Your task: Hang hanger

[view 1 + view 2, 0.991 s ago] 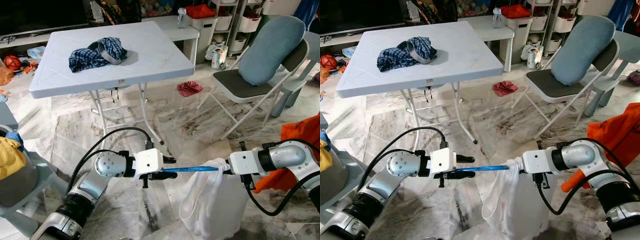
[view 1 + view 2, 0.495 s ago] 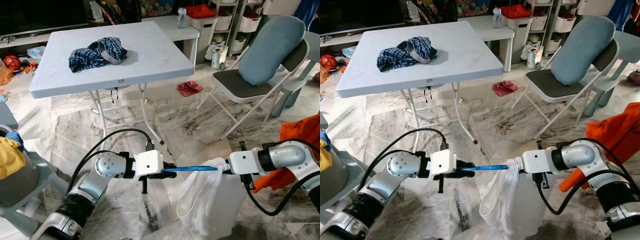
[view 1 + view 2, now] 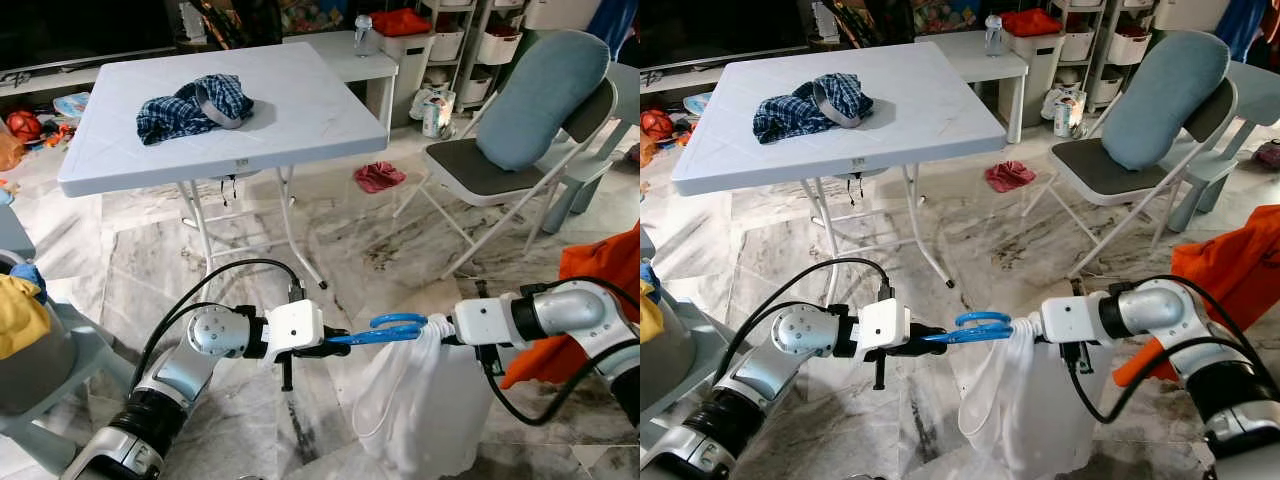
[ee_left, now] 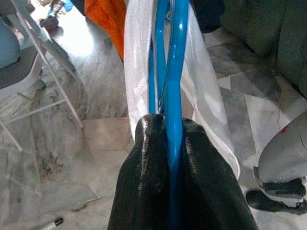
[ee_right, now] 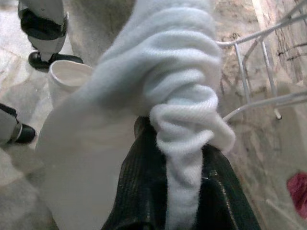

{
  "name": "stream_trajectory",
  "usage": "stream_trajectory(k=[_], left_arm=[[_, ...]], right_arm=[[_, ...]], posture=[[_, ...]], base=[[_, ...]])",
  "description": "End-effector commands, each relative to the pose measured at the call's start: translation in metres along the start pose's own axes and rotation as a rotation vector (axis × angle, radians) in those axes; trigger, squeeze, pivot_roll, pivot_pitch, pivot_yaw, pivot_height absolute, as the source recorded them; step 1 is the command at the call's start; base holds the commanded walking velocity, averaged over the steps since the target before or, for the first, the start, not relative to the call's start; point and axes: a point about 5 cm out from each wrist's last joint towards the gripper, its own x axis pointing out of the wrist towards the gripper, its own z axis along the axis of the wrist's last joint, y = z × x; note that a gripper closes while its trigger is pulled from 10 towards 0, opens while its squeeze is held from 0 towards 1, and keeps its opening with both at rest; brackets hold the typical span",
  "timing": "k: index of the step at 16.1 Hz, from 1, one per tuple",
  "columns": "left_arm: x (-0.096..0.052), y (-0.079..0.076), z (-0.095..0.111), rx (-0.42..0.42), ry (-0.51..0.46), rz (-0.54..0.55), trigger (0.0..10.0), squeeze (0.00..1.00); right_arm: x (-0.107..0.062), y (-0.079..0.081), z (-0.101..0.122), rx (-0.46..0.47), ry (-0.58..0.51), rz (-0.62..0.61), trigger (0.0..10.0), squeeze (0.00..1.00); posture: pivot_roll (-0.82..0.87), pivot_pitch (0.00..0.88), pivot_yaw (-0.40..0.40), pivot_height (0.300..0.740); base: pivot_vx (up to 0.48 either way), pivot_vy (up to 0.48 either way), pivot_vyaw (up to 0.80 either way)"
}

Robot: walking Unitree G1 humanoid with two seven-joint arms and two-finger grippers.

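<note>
A blue plastic hanger [image 3: 385,329] lies almost level between my two arms, above the marble floor. My left gripper [image 3: 338,342] is shut on its near end, and the blue bar [image 4: 173,72] runs out from between the black fingers [image 4: 146,182]. A white garment [image 3: 410,405] hangs from the hanger's far end and droops toward the floor. My right gripper [image 3: 1032,325] is shut on the bunched top of that garment [image 5: 182,143], right beside the hanger's loop.
A white folding table [image 3: 320,120] with a plaid shirt [image 3: 195,105] stands ahead. A folding chair with a blue cushion [image 3: 535,95] is at the right, an orange cloth [image 3: 600,290] beside my right arm. A red rag [image 3: 380,177] lies on the floor, a laundry basket [image 3: 30,340] at left.
The hanger has turned in the left gripper's hold, so its blue loop now shows flat from above. The white garment has swung slightly. Both arms stay roughly in place.
</note>
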Motion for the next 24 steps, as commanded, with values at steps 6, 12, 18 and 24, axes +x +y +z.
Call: stream_trajectory(k=[6, 12, 18, 24], left_arm=[[-0.004, -0.009, -0.009, -0.08, -0.014, 0.068, 0.0, 0.0], [-0.007, -0.006, -0.014, -0.193, -0.071, 0.243, 0.0, 0.0], [-0.01, -0.004, -0.019, -0.263, -0.087, 0.325, 0.0, 0.0], [-0.01, 0.004, -0.017, -0.273, -0.089, 0.382, 0.0, 0.0]], right_arm=[[-0.015, -0.041, -0.002, 0.015, 0.122, -0.235, 10.0, 1.0], [-0.016, -0.054, -0.009, 0.03, 0.222, -0.337, 10.0, 1.0], [-0.027, -0.068, -0.017, 0.097, 0.299, -0.517, 10.0, 1.0], [-0.027, -0.043, -0.026, 0.274, 0.22, -0.265, 10.0, 1.0]], posture=[[-0.15, 0.0, -0.024, 0.74], [-0.15, 0.0, -0.032, 0.74], [-0.15, 0.0, -0.022, 0.74], [-0.15, 0.0, -0.011, 0.74]], base=[[0.0, 0.0, 0.0], [0.0, 0.0, 0.0], [0.0, 0.0, 0.0], [0.0, 0.0, 0.0]])
